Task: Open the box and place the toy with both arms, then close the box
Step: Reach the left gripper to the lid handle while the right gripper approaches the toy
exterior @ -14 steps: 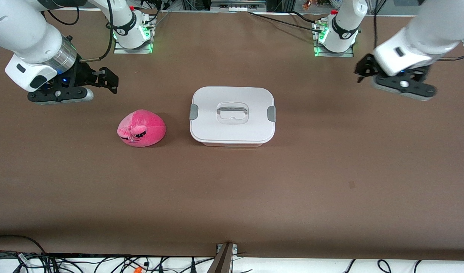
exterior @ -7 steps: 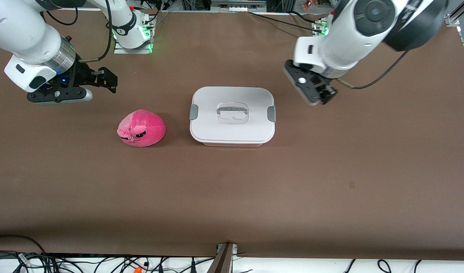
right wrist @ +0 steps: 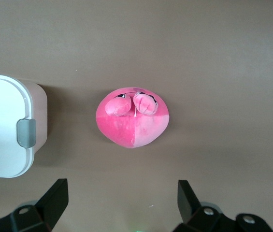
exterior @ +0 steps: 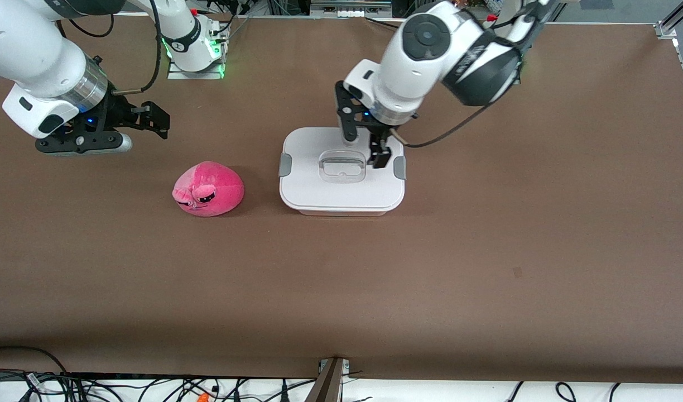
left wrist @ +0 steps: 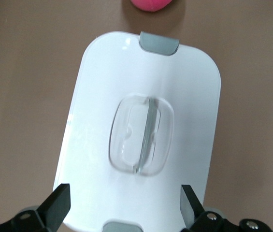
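- My left gripper (exterior: 364,149) hangs over the box (exterior: 341,171), above the part of the lid (left wrist: 141,140) toward the left arm's end of the table, fingers pointing down.
- Its fingers (left wrist: 59,205) are spread wide apart and hold nothing; in the left wrist view they stand either side of the lid's width, with the clear handle (left wrist: 142,139) between them.
- No fingertip touches the lid; they are well above it.
- The lid is seated on the box, both grey clips (exterior: 285,164) down at its two short ends.
- The box stands at mid-table, the toy (exterior: 208,188) beside it toward the right arm's end, apart from it, a little nearer the front camera.
- The toy rests on the table (exterior: 486,251), its face turned toward the front camera.
- My right gripper (exterior: 152,120) waits in the air over bare table at the right arm's end, tilted toward the toy.
- Its fingers (right wrist: 54,198) are spread wide, empty; the right wrist view shows the toy (right wrist: 132,119) and one short end of the box (right wrist: 10,130) below them.
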